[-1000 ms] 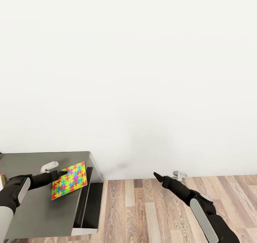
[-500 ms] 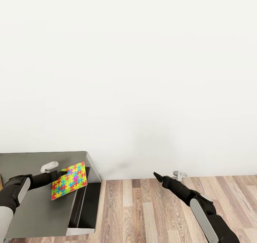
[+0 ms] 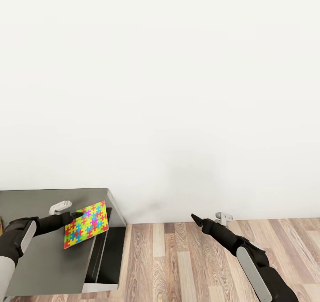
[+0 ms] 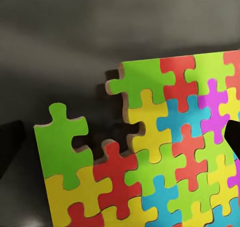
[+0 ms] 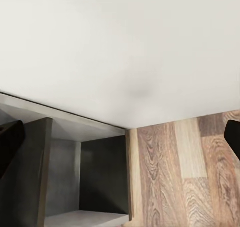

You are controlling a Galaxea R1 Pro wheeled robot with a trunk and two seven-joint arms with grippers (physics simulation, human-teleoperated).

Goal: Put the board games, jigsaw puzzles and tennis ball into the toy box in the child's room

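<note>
The puzzle (image 3: pixel 86 224), a thin, stiff, light sheet, lies loose under the open left gripper (image 3: pixel 73 216) by the dark table's (image 3: pixel 44 266) right edge. An edge pinch looks prone to slipping. The right gripper (image 3: pixel 194 218) hangs spread and empty over the floor (image 3: pixel 178 266).

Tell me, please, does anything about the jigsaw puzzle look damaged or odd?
Yes. The colourful flat jigsaw puzzle under the open left gripper has a ragged corner: pieces look missing there, leaving notches against the dark grey table top.
</note>
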